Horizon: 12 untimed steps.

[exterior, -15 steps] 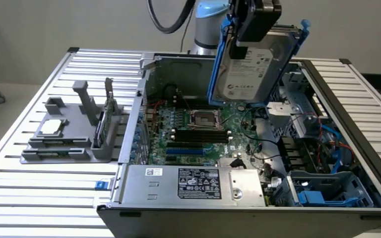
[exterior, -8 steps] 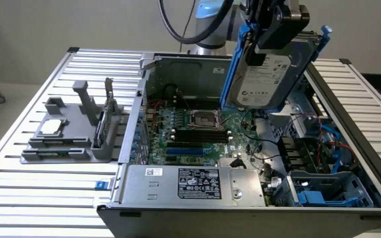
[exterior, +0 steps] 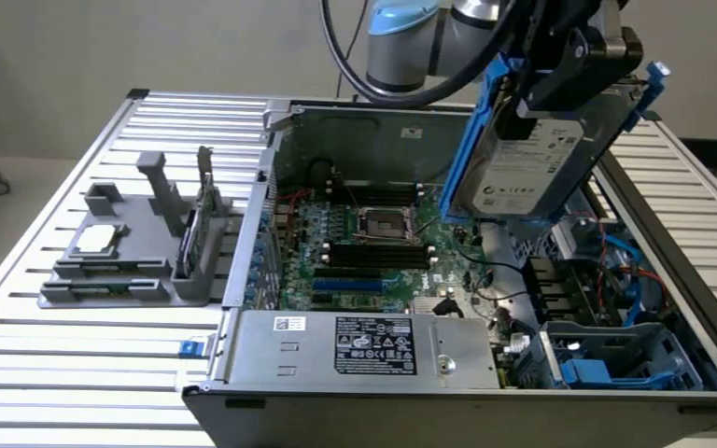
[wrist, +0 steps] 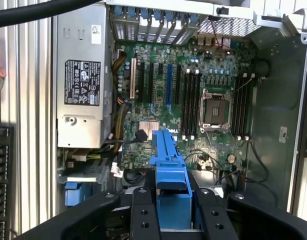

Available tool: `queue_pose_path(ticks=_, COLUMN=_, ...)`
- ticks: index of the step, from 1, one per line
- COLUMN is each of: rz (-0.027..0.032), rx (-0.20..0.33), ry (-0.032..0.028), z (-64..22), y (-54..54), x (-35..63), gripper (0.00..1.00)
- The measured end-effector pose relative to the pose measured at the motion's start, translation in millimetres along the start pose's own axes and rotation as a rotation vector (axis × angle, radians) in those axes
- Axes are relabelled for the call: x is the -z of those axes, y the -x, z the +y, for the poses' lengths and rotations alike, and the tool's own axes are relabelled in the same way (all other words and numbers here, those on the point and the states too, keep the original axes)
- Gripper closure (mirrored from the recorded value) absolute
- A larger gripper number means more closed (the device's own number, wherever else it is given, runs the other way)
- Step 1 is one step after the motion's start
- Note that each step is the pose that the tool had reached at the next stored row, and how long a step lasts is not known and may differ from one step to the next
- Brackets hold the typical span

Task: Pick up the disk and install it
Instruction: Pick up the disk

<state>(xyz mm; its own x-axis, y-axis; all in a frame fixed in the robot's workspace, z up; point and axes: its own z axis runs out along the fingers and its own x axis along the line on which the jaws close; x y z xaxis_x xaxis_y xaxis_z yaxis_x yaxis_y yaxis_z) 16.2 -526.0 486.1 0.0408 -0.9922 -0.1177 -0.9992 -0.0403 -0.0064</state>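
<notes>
Black gripper (wrist: pixel 174 214) nearest wrist camera, fingers (wrist: pixel 145 215) clamped on blue carrier frame (wrist: pixel 168 160). Exterior view: disk (exterior: pixel 536 159) held tilted in air above open computer case (exterior: pixel 272 187), over case's side toward exterior view's right. White label faces camera, print too small to read. Motherboard (exterior: pixel 358 245) lies exposed below. Grey power-supply box (exterior: pixel 290 353) at near edge bears black label (exterior: pixel 377 347), text illegible.

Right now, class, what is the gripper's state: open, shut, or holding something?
Gripper: shut on the disk, holding it tilted above the open computer case.
</notes>
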Motion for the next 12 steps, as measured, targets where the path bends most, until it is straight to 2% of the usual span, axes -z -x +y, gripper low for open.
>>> queue_pose_path(ticks=3, rz=-0.0007, rx=0.0, ry=-0.0001, z=-6.7, y=-7.5, x=0.9, gripper=0.67)
queue_pose_path(ticks=4, rz=-0.0012, rx=0.0, ry=-0.0002, z=-13.2, y=-16.2, x=1.9, gripper=0.67)
queue_pose_path(ticks=12, rz=-0.0017, rx=0.0, ry=-0.0003, z=-21.9, y=-38.2, x=4.3, gripper=0.67)
